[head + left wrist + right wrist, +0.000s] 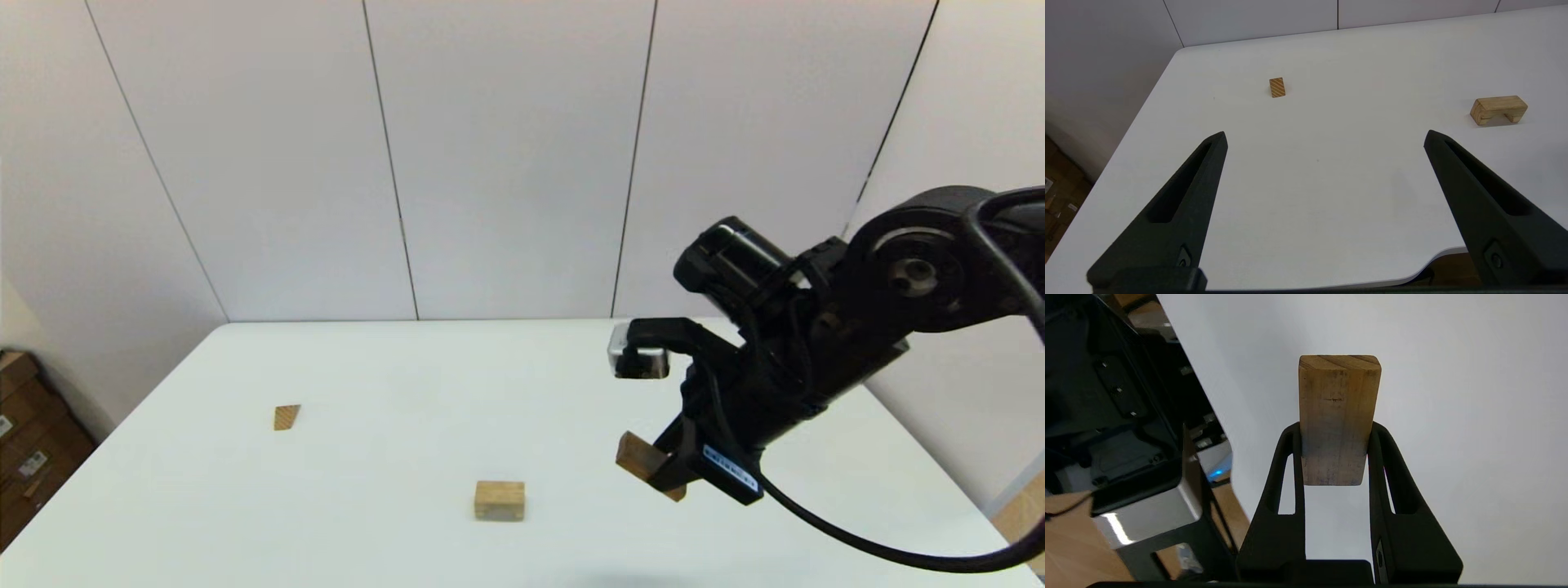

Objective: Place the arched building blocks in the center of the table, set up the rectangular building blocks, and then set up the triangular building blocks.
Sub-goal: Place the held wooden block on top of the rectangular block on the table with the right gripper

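White wall panels back the table [392, 384], which carries no containers. At right of centre in the head view the right gripper [665, 474] is clamped on the rectangular block [635, 456], lifted clear of the tabletop with its long axis running out past the fingertips. The arched block [499, 500] stands lower centre, to the frame-left of the held slab; the triangular block [286, 416] lies far left. The left gripper [1325, 139] hangs wide apart, empty, over the near edge

Right pincer [665, 469] clamped, left pincer [1323, 139] agape.
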`<action>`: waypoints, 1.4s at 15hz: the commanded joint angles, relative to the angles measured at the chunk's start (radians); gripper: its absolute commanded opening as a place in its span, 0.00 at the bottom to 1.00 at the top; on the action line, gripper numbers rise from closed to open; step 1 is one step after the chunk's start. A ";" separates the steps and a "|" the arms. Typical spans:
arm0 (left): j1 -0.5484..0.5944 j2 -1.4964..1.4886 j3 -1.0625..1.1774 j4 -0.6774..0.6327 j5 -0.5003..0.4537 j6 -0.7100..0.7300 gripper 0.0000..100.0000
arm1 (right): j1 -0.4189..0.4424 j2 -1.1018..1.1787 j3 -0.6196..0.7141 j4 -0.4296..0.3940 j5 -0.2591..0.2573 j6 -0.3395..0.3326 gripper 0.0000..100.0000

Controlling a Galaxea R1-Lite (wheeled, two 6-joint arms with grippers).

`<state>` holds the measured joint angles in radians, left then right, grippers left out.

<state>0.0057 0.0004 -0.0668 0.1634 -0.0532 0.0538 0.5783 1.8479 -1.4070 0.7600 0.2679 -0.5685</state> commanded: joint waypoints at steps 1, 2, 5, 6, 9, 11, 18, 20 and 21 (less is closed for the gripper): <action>0.000 0.000 0.001 0.001 0.000 0.000 1.00 | 0.000 0.093 -0.064 0.005 0.005 -0.076 0.00; 0.000 0.000 -0.001 0.001 0.000 0.000 1.00 | -0.003 0.117 -0.101 0.005 0.008 -0.093 0.00; 0.000 0.000 -0.001 0.001 0.000 0.000 1.00 | -0.006 0.188 -0.176 0.024 0.010 -0.152 0.00; 0.000 0.000 -0.001 0.001 0.000 0.000 1.00 | -0.005 0.203 -0.210 0.062 0.008 -0.186 0.00; 0.000 0.000 0.001 0.001 0.000 0.001 1.00 | 0.012 0.251 -0.357 0.220 -0.010 -0.225 0.00; 0.000 0.000 -0.001 0.001 0.000 0.001 1.00 | 0.035 0.261 -0.425 0.306 -0.073 -0.235 0.00; 0.000 0.000 -0.001 0.001 0.000 0.001 1.00 | 0.118 0.349 -0.524 0.400 -0.177 -0.241 0.00; 0.000 0.000 -0.001 0.001 0.000 0.001 1.00 | 0.158 0.373 -0.535 0.390 -0.179 -0.241 0.00; 0.000 0.000 -0.001 0.002 0.000 0.001 1.00 | 0.169 0.383 -0.540 0.378 -0.179 -0.238 0.00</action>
<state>0.0053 0.0004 -0.0672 0.1638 -0.0534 0.0551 0.7294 2.2043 -1.9402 1.1372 0.0883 -0.8034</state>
